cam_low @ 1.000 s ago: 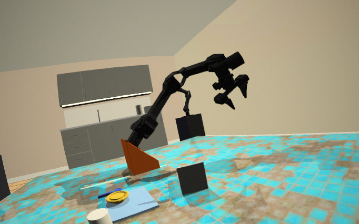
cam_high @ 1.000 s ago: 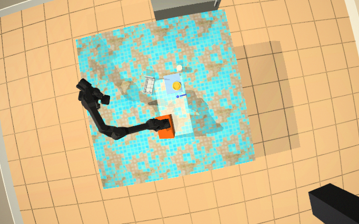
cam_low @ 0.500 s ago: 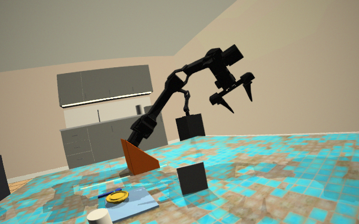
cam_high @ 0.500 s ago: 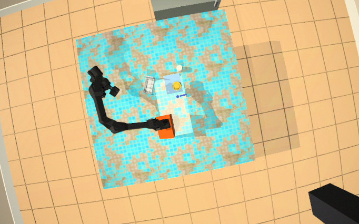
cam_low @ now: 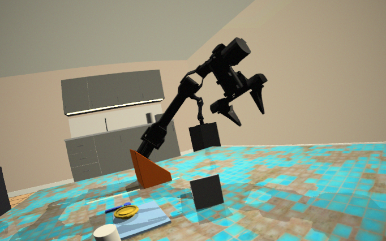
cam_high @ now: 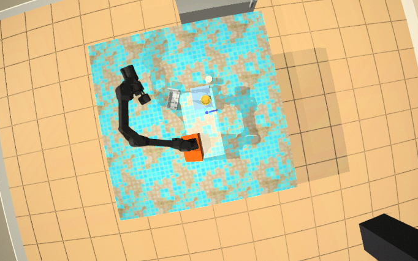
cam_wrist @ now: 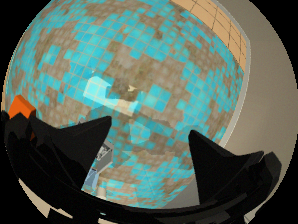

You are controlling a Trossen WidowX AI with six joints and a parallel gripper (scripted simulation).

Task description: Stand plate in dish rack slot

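Approach step, nothing grasped yet. Gripper (cam_low: 245, 111) hangs high above the table, jaws wide, empty. Plate (cam_low: 125, 211) lies flat on the blue mat (cam_low: 152, 219) near mid-table, toward the far edge in top view. Dish rack (cam_high: 173, 98) just beside. Next: descend over plate rim.

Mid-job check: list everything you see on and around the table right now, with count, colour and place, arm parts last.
Plate: one, yellow, lying flat on the mat.
Mat: one, light blue, at the bottom of the exterior view.
Dish rack: one, grey in the top view, beside the mat, nothing in it.
Pen-like stick: one, blue, beside the mat.
Cylinder: one, white, next to the mat.
Table: one, turquoise-and-tan tiled.
Kitchen cabinets: grey, back wall.
Arm base: one, orange.
Gripper: one, black, open, holding nothing, high above the table.
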